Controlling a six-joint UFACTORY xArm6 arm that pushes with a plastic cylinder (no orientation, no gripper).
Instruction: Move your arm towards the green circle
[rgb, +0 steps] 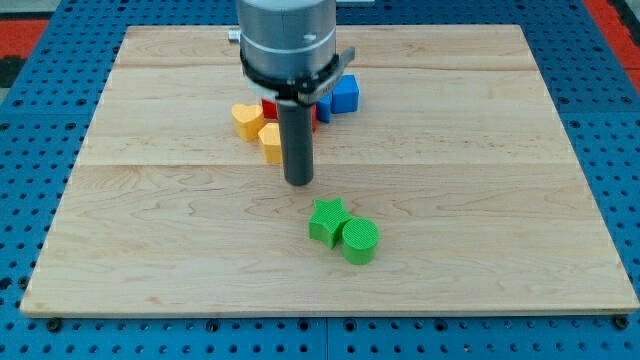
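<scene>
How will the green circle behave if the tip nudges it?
The green circle sits flat on its round face, so it should slide, not roll. It touches the green star, so a push from my tip may shove both. It looks small, probably light.

The arm's housing (287, 40) runs off the top edge and hides most of a red block (271, 109), shape unclear, perhaps two.

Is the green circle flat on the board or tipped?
Flat: the green circle shows its round top face level, touching the green star. My tip stands apart, toward the view's top-left.
</scene>
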